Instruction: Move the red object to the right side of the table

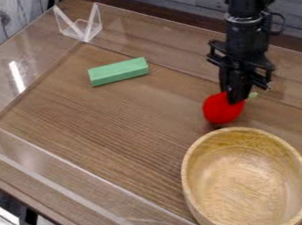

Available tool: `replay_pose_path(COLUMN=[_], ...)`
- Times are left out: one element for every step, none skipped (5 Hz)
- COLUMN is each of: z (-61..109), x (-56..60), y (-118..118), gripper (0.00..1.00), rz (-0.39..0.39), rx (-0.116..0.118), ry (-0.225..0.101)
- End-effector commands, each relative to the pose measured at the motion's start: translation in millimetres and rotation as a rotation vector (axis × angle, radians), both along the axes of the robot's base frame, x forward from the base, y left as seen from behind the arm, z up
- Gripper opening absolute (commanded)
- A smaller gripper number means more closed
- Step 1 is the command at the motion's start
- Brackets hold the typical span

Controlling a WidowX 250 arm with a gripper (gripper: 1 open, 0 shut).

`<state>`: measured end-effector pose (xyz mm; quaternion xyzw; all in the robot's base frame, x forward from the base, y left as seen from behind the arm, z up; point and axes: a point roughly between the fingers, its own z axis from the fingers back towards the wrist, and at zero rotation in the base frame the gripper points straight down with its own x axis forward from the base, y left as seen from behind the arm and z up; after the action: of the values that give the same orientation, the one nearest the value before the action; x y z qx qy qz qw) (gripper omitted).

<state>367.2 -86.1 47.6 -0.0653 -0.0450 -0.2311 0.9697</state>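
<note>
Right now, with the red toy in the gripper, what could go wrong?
The red object sits right beside the wooden bowl's rim, so it might knock the bowl or drop in. The fingertips of the gripper seem to hold only its upper part, so it could slip and roll.

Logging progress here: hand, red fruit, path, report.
Hand closed on red fruit. Fruit just behind wooden bowl. Bowl close by, possible snag.
</note>
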Motion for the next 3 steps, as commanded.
replay_pose_path(z=[35.2, 38.9, 38.7], x=[8.5, 5.5, 4.2], y=[-9.3, -14.1, -17.8], gripper=[0.00, 0.00, 0.00], rz=[0.010, 0.028, 0.044], rx=[-0.021, -0.025, -0.025], ry=[-0.113, -0.137, -0.154])
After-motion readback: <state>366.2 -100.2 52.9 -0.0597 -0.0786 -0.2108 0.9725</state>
